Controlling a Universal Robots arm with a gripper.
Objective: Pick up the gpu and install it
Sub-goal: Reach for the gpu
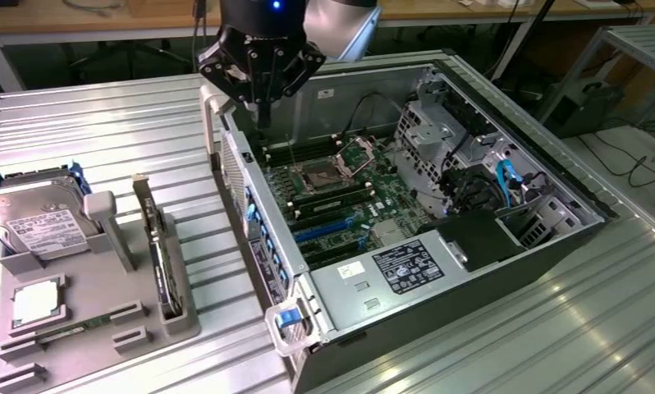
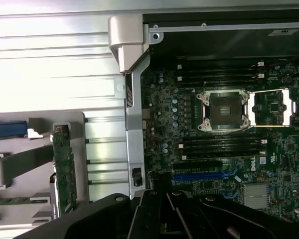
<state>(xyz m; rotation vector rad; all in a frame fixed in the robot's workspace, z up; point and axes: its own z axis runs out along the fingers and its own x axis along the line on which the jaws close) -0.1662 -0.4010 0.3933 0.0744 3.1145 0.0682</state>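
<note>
Lower left, rack (image 1: 108,240) holds gpu (image 1: 158,246) on edge: probably light, stiff, fragile; pinch its top edge. Gripper (image 1: 264,111), upper middle, closed, empty.

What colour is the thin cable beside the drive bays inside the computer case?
Light blue thin cable, clearest in exterior view.

A ribbed silver metal tabletop (image 1: 108,139) is catching pale light in streaks. Behind it a long light-wood workbench (image 1: 43,20) is running, while black cables (image 1: 648,168) are trailing across the pale floor (image 1: 618,148).
</note>
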